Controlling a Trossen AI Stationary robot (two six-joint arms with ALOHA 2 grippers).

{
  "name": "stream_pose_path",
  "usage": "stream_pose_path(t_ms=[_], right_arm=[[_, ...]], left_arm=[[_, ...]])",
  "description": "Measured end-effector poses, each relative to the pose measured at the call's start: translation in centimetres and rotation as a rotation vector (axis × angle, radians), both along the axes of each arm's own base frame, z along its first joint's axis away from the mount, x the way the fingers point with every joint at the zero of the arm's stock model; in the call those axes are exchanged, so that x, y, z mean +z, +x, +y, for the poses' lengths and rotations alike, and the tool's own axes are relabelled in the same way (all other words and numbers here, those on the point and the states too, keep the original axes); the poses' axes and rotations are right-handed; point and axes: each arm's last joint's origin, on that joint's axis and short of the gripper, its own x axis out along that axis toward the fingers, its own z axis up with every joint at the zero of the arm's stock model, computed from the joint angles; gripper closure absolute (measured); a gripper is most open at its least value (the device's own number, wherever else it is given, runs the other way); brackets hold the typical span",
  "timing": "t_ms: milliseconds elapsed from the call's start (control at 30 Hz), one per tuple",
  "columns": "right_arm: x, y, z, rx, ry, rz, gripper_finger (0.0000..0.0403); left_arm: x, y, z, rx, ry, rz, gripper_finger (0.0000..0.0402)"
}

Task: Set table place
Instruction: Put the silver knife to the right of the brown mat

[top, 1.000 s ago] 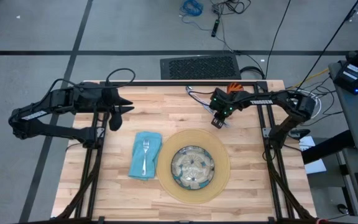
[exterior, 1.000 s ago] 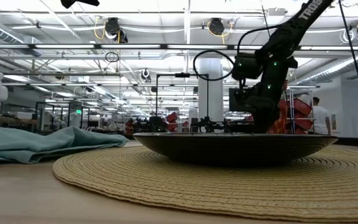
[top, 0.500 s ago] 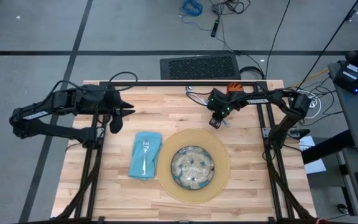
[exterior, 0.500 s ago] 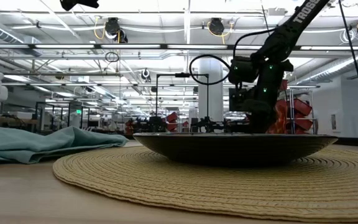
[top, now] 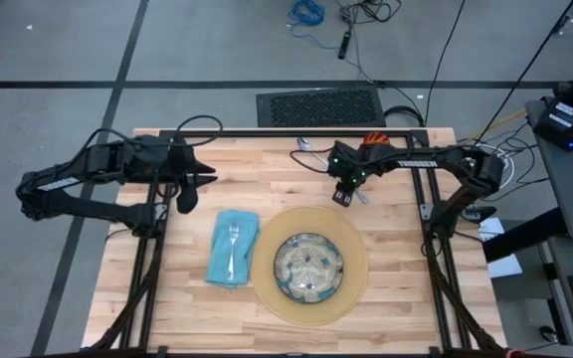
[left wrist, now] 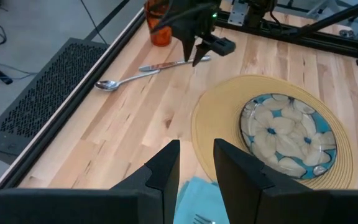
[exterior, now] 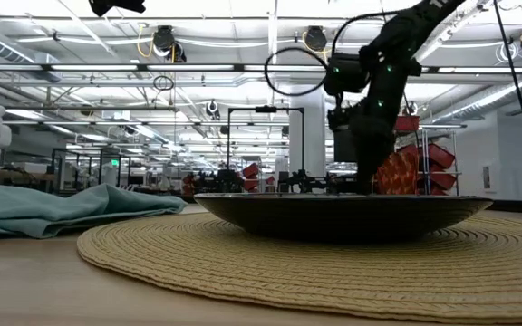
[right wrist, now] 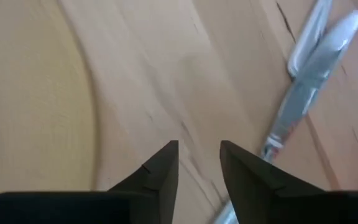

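On the table [top: 182, 298] lies the round tan mat [top: 351, 288] with the patterned glass plate [top: 308, 267] on it. The teal napkin [top: 225, 264] lies left of the mat, with the fork [top: 233, 239] on top. The spoon [left wrist: 120, 81] and the knife [left wrist: 173, 63] lie flat near the far edge, and the orange cup [top: 374, 140] stands behind them. My right gripper [top: 343, 196] hangs open just beyond the mat's far rim, beside one end of the knife [right wrist: 300, 99], touching nothing. My left gripper [top: 205, 179] is open and empty above the table's far left.
Black frame rails [top: 267, 131] run along the table's far edge and down both sides. Cables loop off the right arm near the cup. Bare wood shows between the mat and the far edge [top: 257, 179] and along the near edge [top: 167, 328].
My right gripper has risen a little and shifted slightly toward the table's left edge, opening wider. The knife, spoon and the rest of the setting have not moved.
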Motion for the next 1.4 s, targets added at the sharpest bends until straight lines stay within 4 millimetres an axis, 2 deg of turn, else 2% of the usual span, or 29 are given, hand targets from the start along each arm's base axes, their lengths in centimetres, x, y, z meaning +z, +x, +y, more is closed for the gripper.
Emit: stream_pose_path(t_ms=[233, 533, 733, 933, 1133, 1400], right_arm=[[-1.3, -1.7, -1.1, -0.051, 0.022, 0.054, 0.0284], [-1.3, -1.8, -1.2, -0.053, 0.028, 0.054, 0.0188], [-1.4, -2.3, -2.1, -0.081, 0.022, 0.063, 0.0159], [-2.9, -2.9, -3.3, -0.116, 0.039, 0.098, 0.0171], [-4.7, -2.8, -3.5, -0.118, 0.064, 0.138, 0.0197], [-5.0, -2.5, -3.0, -0.143, 0.08, 0.151, 0.0271]], left_arm=[[-0.1, 0.1, -0.4, -0.029, -0.009, 0.011, 0.0318], [-0.1, 0.2, -0.6, -0.04, -0.007, 0.009, 0.0318], [-0.1, 0.3, -0.6, -0.03, -0.018, 0.009, 0.0318], [-0.1, 0.3, -0.8, -0.042, -0.021, 0.008, 0.0318], [-0.1, 0.3, -1.0, -0.06, -0.02, 0.008, 0.0318], [-0.1, 0.3, -1.0, -0.059, -0.018, 0.009, 0.0318]])
